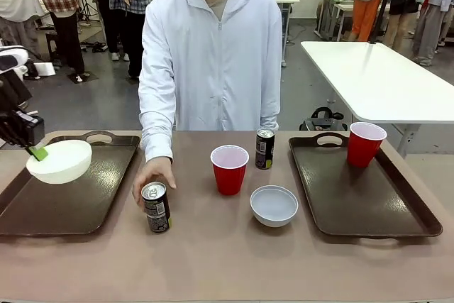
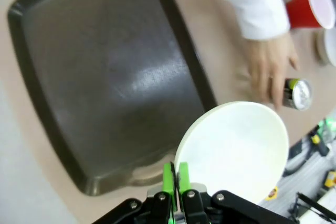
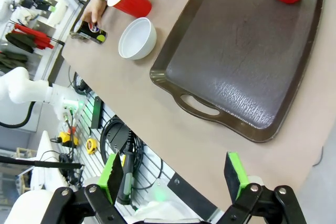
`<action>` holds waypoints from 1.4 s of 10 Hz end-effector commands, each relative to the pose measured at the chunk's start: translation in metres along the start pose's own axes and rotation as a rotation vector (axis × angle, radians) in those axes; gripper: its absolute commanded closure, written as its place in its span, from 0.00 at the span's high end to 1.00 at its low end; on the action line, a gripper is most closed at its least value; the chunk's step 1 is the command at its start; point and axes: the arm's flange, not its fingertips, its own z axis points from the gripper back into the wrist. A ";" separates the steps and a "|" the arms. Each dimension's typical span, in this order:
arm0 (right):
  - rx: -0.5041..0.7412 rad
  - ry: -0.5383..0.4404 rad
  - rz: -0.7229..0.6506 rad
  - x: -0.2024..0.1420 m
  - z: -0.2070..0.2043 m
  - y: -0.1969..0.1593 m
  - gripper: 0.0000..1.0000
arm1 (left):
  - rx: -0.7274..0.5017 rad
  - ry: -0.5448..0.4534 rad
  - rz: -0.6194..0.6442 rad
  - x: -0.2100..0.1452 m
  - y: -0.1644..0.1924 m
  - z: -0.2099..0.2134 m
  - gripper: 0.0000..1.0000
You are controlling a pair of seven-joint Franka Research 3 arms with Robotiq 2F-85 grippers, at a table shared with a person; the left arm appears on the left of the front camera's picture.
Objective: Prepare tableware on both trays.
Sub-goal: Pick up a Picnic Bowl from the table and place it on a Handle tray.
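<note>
Held bowl (image 1: 60, 161): small, round, white, tilted, lifted over the left tray (image 1: 71, 211); no print on it.
Left gripper (image 1: 37, 152): green pads pinched together on the held bowl's rim.
Left tray: dark brown, raised rim, cut-out handle at the far end; bare surface under the bowl.
Second bowl (image 1: 274, 205): white, upright on the table (image 1: 213, 253) between the two trays, just in front of the middle cup (image 1: 230, 169).
Bowls, count: two.
Middle cup: red, white inside, upright on the table near the centre; no writing visible.
Tray cup (image 1: 365, 143): red, upright in the far corner of the right tray (image 1: 355, 196).
Cups, count: two.
Near can (image 1: 156, 206): slim, dark, upright on the table just beside the left tray's right rim; the label has coloured print, too small to read.
Far can (image 1: 264, 148): slim, dark, upright behind the middle cup and second bowl; a yellow-green patch low on its label, text unreadable.
Cans, count: two.
Right tray: matches the left one; carries the tray cup.
Trays, count: two.
Person's hand (image 1: 152, 174): on the table right behind the near can; touching it or just off it, I cannot tell.
Right gripper (image 3: 173, 169): jaws spread wide, nothing between them, hanging off the table's near edge by the right tray.
</note>
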 end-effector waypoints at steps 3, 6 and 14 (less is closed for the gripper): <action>0.015 -0.013 0.011 0.000 -0.001 0.000 1.00 | 0.015 -0.109 0.099 -0.003 0.055 0.002 0.00; 0.015 -0.013 0.011 0.000 -0.001 0.000 1.00 | 0.065 -0.146 0.146 0.016 0.073 -0.030 0.00; 0.015 -0.013 0.011 0.000 -0.001 0.000 1.00 | 0.223 -0.030 -0.027 -0.089 0.014 0.022 0.00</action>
